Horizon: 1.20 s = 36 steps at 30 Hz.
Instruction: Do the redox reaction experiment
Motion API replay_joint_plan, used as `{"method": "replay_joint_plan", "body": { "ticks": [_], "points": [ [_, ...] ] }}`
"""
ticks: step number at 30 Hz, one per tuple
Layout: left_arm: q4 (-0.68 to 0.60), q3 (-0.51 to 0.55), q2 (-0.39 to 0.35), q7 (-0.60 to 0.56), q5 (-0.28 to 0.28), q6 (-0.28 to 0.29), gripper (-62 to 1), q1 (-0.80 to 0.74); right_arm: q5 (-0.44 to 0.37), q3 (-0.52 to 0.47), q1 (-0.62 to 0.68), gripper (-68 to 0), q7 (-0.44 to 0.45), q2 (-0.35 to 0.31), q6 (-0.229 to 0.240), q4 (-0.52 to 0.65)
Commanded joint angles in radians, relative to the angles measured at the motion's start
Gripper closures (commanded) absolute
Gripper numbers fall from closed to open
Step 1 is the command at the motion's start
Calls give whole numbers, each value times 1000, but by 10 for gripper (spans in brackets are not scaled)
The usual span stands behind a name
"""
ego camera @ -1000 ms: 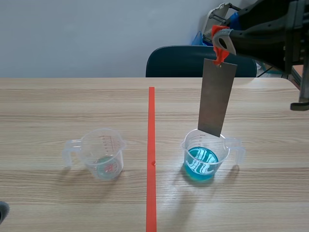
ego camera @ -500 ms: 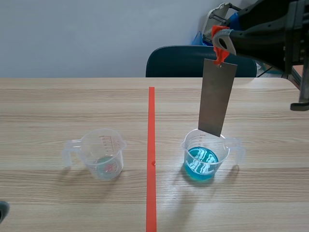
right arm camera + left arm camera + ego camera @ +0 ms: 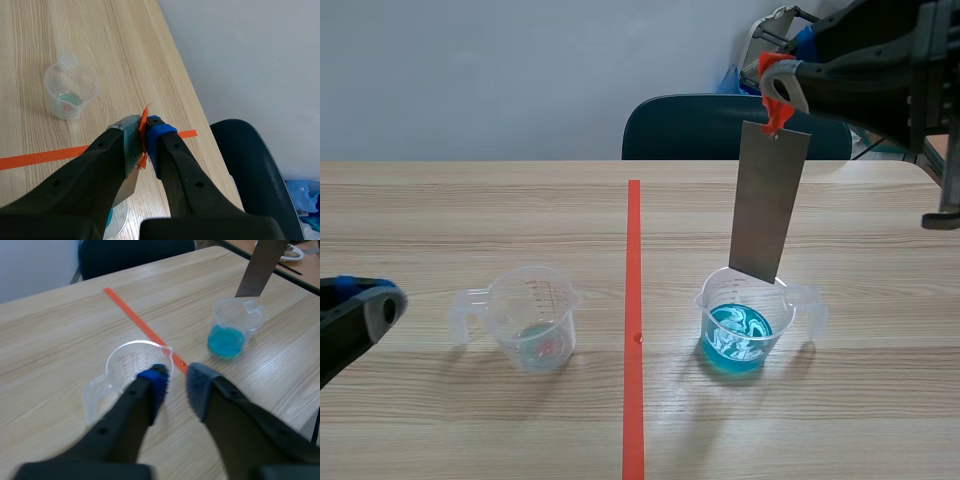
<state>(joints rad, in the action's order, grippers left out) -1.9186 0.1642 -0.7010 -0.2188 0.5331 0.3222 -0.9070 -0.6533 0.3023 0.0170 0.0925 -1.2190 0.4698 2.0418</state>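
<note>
Upper right, our right gripper (image 3: 778,92) clamps the strip (image 3: 768,200), hanging over the blue cup (image 3: 738,338) at centre right; we should lower it plumb, clear of the rim. Left gripper (image 3: 176,381) is nearly shut.

You saw a grey metal strip (image 3: 768,205) on an orange-red tab (image 3: 776,102); swirled turquoise liquid (image 3: 738,338) in a clear measuring cup (image 3: 807,300); the second cup (image 3: 535,300) was clear with red graduations.

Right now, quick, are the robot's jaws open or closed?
Left gripper: jaws nearly closed, empty.
Right gripper: jaws closed on the orange tab of the metal strip.
</note>
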Motion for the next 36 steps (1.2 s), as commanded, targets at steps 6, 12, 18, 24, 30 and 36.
{"method": "replay_joint_plan", "body": {
  "ticks": [6,12,18,24,30,36],
  "points": [
    [31,-215,8,40,-7,-72,-23,271,-6,-9,-11,-6,16,1,-5,4],
    [179,-450,27,61,-29,-137,-23,535,-6,-9,-11,-6,19,1,-5,4],
    [335,-596,126,100,-106,-145,-23,729,-6,-9,-11,-6,27,1,-5,4],
    [443,-700,229,113,-160,-146,-23,858,-6,-9,-11,-6,27,1,-5,4],
    [530,-788,322,130,-199,-145,-23,952,-6,-9,-11,-6,27,1,-5,4],
    [611,-840,406,135,-213,-148,-23,1020,-6,-9,-11,-6,27,1,-5,4]
  ]
}}
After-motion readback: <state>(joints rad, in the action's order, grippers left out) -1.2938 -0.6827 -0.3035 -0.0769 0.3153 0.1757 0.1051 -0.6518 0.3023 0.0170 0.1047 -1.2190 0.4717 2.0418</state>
